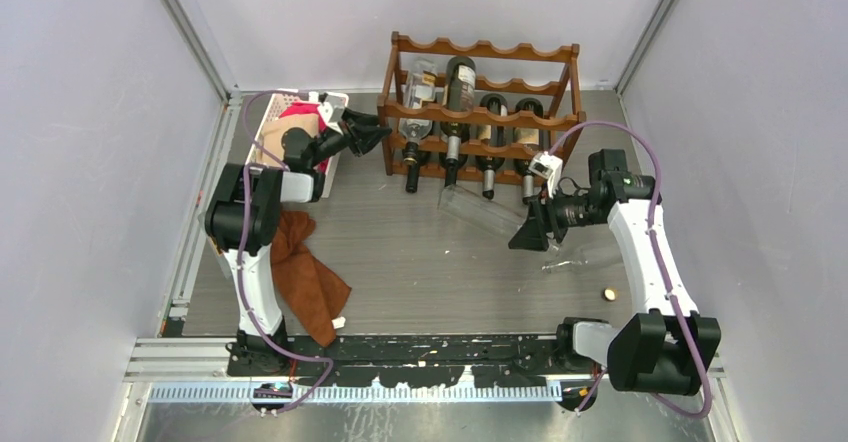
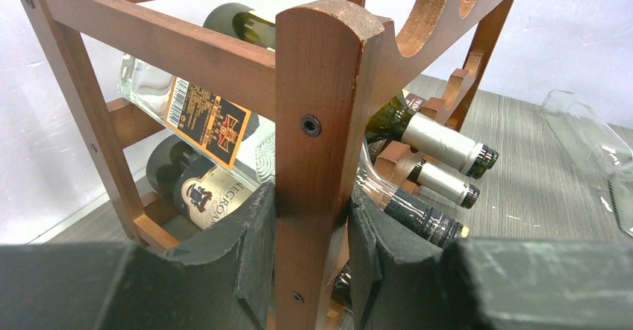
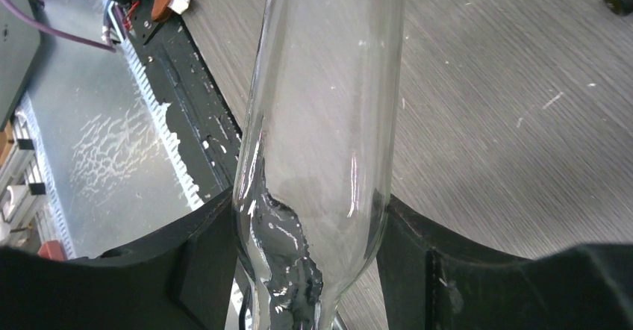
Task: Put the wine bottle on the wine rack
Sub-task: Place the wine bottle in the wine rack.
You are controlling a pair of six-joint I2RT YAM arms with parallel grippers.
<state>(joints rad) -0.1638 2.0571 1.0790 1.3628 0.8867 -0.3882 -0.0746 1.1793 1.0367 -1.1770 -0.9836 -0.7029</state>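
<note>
My left jaws point(image 1: 378, 134) are closed tight on the left front upright of the dark reddish-brown wooden wine rack point(image 1: 485, 112), bracing it. My right jaws point(image 1: 528, 234) stand about half open, clamped round the clear empty glass wine bottle point(image 1: 480, 214) where its body narrows to the shoulder. The bottle sits just in front of the rack, base towards it and neck back towards my wrist. I cannot tell whether its base touches the grey wood-grain counter point(image 1: 420, 262).

I judge the bottle light, since it is empty, and stiff, but slick and breakable. A hold on the taper could slide, so I want steady pressure and no knocks against the rails. A grip on the straight body would be surer.

In the rack, four dark bottles point(image 1: 470, 152) fill the lowest tier, and one clear and one dark bottle lie at the left of the middle tier. The cradles to their right and the whole top tier are free. The necks jutting from the rack's front crowd any low approach, so coming in above them looks cleaner.
</note>
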